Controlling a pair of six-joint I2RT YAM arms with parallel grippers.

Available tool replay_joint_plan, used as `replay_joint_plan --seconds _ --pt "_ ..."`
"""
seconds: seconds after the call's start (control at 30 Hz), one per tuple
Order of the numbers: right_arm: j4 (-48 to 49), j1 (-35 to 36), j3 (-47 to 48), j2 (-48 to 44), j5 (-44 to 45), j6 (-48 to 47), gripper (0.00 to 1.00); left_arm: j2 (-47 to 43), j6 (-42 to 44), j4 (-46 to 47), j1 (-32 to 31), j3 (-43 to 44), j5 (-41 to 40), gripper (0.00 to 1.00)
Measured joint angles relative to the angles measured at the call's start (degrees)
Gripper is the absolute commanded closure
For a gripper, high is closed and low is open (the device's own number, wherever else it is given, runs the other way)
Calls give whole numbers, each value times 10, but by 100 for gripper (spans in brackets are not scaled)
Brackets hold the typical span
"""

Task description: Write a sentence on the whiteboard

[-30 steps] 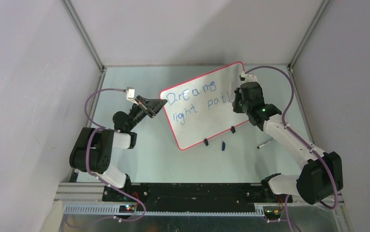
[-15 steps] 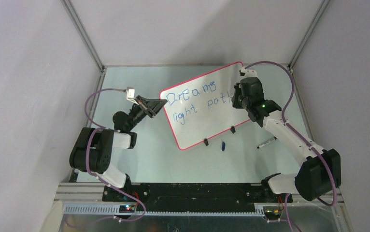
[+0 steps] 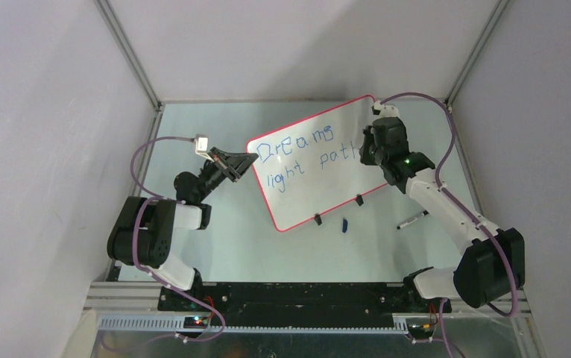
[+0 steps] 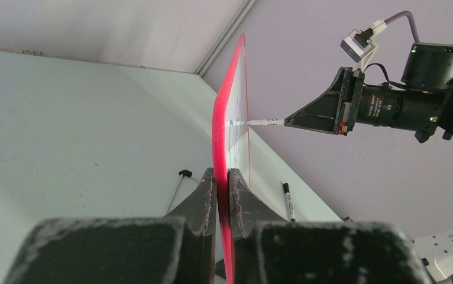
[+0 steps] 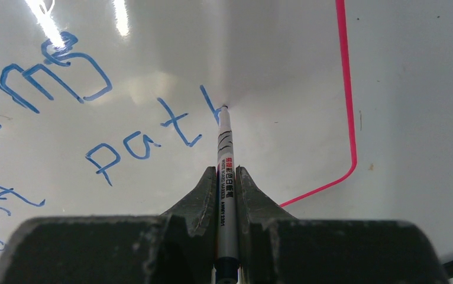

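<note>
Now we see the whiteboard (image 3: 320, 183) standing toward the far side of the desk (image 3: 230, 239), its left edge pinched between the closed fingers of the left tool (image 4: 223, 177). Our right tool (image 5: 226, 174) is clamped on a marker (image 5: 225, 139), whose tip touches the board just after "pat" in the blue sentence (image 3: 297, 143).

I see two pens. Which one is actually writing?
The pen held in the right arm's jaws, tip against the whiteboard. The other pen lies loose on the table.
</note>
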Motion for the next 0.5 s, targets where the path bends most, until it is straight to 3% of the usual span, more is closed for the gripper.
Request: replay_joint_plan --seconds 0.5 --pt "-3 -9 1 4 10 3 100 0 0 0 0 0 0 100"
